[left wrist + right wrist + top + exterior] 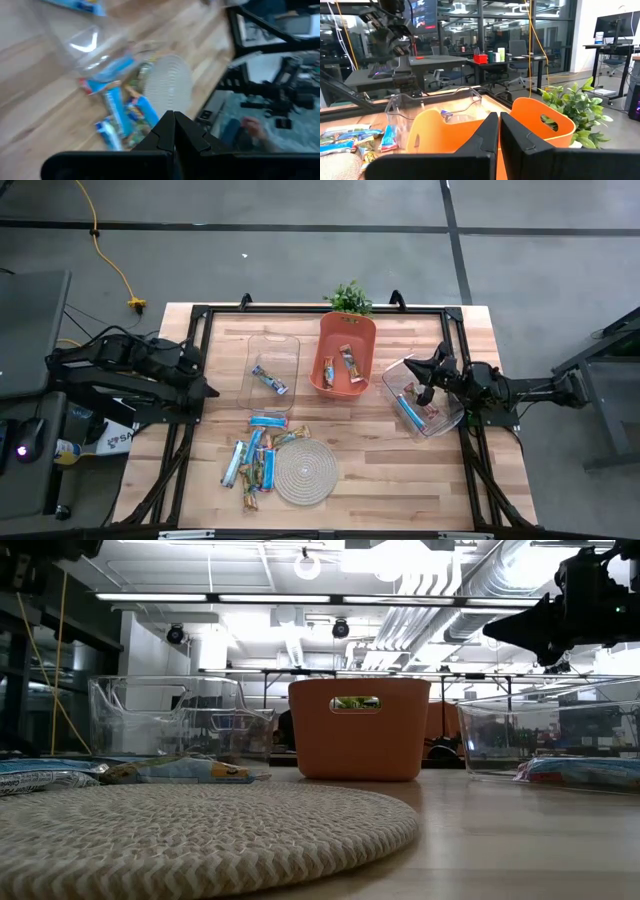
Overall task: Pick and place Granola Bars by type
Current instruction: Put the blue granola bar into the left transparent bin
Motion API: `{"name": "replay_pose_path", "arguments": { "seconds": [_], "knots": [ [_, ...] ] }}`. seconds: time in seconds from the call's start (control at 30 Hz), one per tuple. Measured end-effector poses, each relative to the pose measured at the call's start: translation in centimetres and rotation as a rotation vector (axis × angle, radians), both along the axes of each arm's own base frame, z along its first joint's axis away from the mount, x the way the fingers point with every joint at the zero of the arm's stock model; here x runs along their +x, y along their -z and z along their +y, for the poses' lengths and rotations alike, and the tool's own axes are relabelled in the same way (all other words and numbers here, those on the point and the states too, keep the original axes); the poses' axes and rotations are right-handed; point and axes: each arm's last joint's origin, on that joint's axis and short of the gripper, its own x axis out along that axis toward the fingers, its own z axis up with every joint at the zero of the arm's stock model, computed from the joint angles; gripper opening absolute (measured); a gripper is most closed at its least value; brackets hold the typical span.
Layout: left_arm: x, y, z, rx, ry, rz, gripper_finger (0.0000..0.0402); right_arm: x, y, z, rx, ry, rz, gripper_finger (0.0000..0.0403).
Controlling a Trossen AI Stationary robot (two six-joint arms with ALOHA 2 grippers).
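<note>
Left gripper (208,391) sits at the table's left edge, jaws pressed together, holding nothing. Right gripper (411,364) hangs over the right clear bin (455,420), jaws likewise pressed together and empty. Loose bars (252,460) lie clustered beside the woven mat (305,472). One blue bar (270,380) lies in the left clear bin (249,390); two brown bars (340,365) lie in the orange bin (366,330); more lie in the right bin.

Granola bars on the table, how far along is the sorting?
Partly done. One blue bar lies in the left clear bin, two bars in the orange bin, a few in the right clear bin. Nothing in hand: left tool and right tool are shut, empty. A pile beside the woven mat remains.
</note>
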Motion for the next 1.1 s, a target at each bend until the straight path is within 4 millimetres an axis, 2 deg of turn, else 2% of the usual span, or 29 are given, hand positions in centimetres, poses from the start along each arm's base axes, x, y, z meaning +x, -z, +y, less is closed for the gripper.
{"name": "replay_pose_path", "arguments": {
  "seconds": [0.2, 0.43, 0.67, 1.0, 1.1],
  "knots": [
    [2.4, -0.2, -1.0, -0.004, 0.043, -0.008, 0.0001, 0.0, 0.0, 0.0, 0.0, 0.0, 0.0, 0.0],
    [4.5, 1.1, -4.0, -0.054, 0.042, 0.174, 0.0001, 0.0, 0.0, 0.0, 0.0, 0.0, 0.0, 0.0],
    [6.0, 3.6, -8.5, -0.005, -0.081, 0.359, 0.0001, 0.0, 0.0, 0.0, 0.0, 0.0, 0.0, 0.0],
    [5.9, 8.4, -14.8, 0.042, -0.293, 0.593, 0.0001, 0.0, 0.0, 0.0, 0.0, 0.0, 0.0, 0.0],
    [6.3, 9.5, -16.2, 0.026, -0.281, 0.637, 0.0001, 0.0, 0.0, 0.0, 0.0, 0.0, 0.0, 0.0]
  ]
}}
